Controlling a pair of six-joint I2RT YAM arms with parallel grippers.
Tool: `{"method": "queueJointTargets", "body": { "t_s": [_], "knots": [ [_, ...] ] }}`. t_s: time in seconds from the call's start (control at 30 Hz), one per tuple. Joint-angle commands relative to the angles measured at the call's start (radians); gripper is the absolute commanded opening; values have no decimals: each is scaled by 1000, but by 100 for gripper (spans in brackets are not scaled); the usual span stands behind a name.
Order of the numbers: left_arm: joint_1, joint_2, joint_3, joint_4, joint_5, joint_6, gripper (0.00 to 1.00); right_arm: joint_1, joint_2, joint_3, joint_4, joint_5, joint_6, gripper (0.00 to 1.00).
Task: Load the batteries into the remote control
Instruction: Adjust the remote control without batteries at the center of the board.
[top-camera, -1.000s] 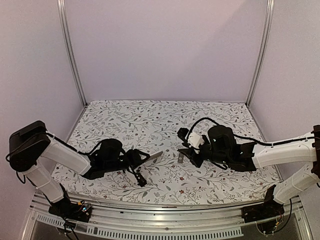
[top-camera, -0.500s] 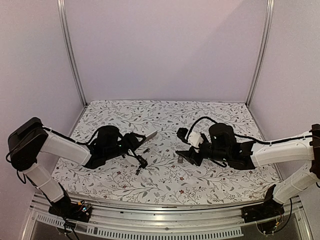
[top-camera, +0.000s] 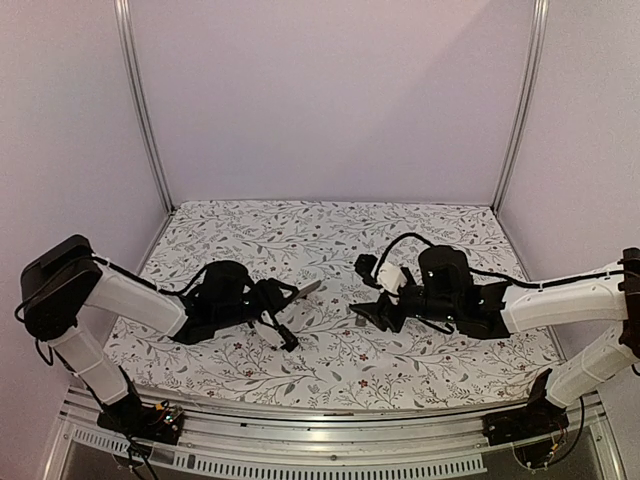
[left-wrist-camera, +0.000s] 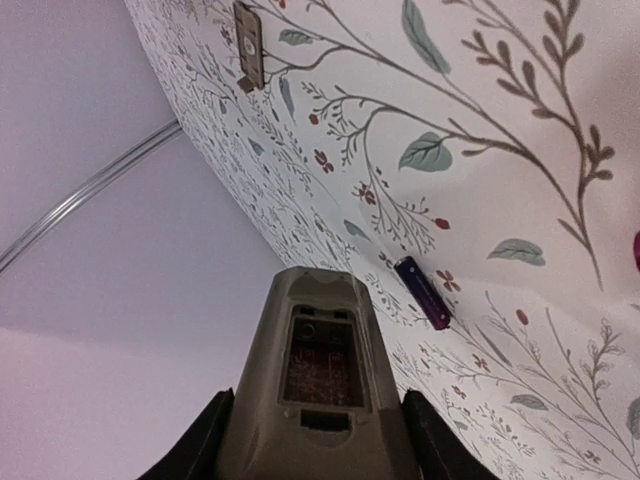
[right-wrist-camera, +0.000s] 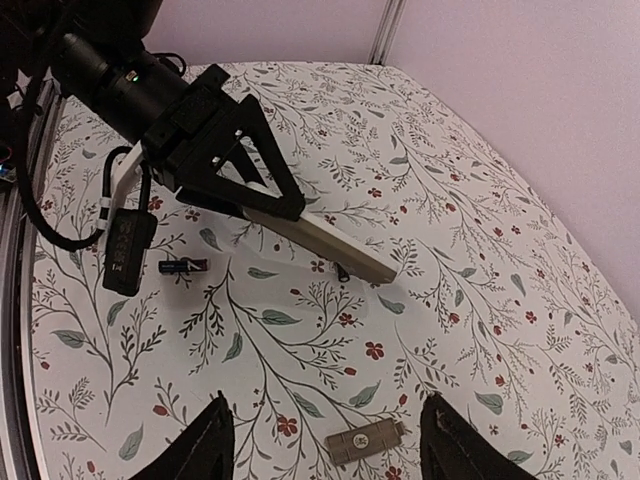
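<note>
Two batteries show: left gripper (left-wrist-camera: 315, 465) clamps the remote control (left-wrist-camera: 385, 410), recess (left-wrist-camera: 320, 365) looks empty, batteries lie on the cloth (left-wrist-camera: 500, 120) near it, grey plate (right-wrist-camera: 366, 440) farther off under the open right gripper (right-wrist-camera: 326, 400), which should pinch a battery mid-length, aligned with recess.

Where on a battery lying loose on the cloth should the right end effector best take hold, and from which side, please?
Around its middle, from straight above, one finger on each long side. The battery lies flat on the cloth, a thin cylinder with small ends, so the flanks give most purchase. The right end effector is open.
</note>
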Motion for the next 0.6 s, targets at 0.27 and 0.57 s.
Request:
{"method": "queueJointTargets", "body": {
  "t_s": [0.27, 0.57],
  "knots": [
    [169, -259, 365, -776, -34, -1056, 0, -236, 313, 579, -248, -260, 135, 74],
    [515, -573, 160, -720, 355, -1592, 0, -206, 700, 1004, -575, -301, 168, 62]
  ]
}}
